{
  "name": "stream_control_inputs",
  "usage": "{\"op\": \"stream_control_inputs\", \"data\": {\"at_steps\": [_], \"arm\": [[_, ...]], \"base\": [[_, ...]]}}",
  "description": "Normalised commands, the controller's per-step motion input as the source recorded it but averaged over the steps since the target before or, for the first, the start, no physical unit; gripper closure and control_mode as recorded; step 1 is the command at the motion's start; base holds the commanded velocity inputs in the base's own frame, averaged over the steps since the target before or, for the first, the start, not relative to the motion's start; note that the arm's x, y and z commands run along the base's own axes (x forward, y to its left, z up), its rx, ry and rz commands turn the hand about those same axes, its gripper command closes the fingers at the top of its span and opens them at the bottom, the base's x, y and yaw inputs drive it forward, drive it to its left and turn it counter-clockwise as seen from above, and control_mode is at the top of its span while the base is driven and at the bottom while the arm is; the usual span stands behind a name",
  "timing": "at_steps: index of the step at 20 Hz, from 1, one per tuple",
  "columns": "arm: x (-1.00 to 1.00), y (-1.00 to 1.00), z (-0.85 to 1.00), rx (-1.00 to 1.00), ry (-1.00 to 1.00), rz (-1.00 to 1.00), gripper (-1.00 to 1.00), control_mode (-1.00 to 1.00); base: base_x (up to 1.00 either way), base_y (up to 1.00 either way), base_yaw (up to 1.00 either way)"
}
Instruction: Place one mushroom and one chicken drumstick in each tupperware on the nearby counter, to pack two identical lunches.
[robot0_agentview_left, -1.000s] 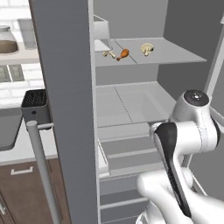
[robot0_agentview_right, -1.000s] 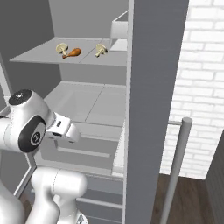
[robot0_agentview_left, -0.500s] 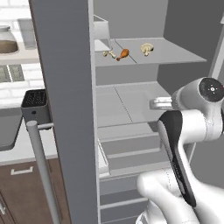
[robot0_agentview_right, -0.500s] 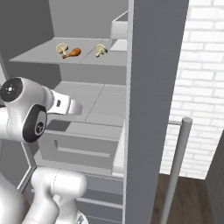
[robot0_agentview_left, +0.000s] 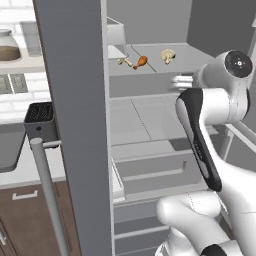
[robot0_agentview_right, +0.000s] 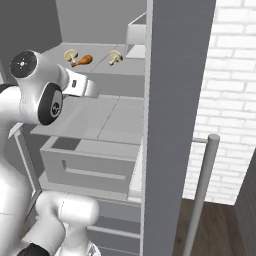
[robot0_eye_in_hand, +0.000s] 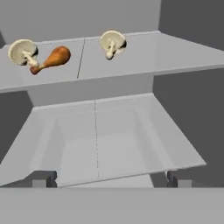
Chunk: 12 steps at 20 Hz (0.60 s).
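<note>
Up on the top shelf (robot0_eye_in_hand: 175, 52) of the open fridge lie the things to be packed: one mushroom (robot0_eye_in_hand: 22, 51) touching the bone end of a chicken drumstick (robot0_eye_in_hand: 53, 58) on the left panel, and a second mushroom (robot0_eye_in_hand: 112, 43) apart on the right panel. From the left base camera the same trio sits as drumstick (robot0_agentview_left: 141, 61) between two mushrooms.

What has changed over the last second is the arm. Its elbow has swung upward and the wrist has risen from beside the lower drawers to about the height of the glass shelf (robot0_eye_in_hand: 105, 144) below the food. The end effector (robot0_agentview_right: 90, 89) now points into the fridge just under the top shelf, its fingers (robot0_eye_in_hand: 43, 178) spread as wide as they go and holding nothing. The food itself has not moved.

My reading is that this is the reach toward a later pick, with one drumstick likely taken already. The hand sits below the food's level, so it likely needs to lift further and advance. The touching mushroom and drumstick could be nudged together during a grab; the lone mushroom looks the cleaner target.
</note>
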Motion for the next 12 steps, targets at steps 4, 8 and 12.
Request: {"op": "stream_control_inputs", "data": {"at_steps": [4, 8, 12], "arm": [[0.42, 0.00, 0.36, 0.03, 0.04, 0.00, -1.00, -1.00], [0.58, 0.00, 0.00, 0.00, 0.05, 0.00, -1.00, -1.00], [0.72, -0.02, -0.04, -0.03, 0.03, -0.01, -1.00, -1.00]], "base": [[0.00, 0.00, 0.00], [0.00, 0.00, 0.00], [0.00, 0.00, 0.00]]}}
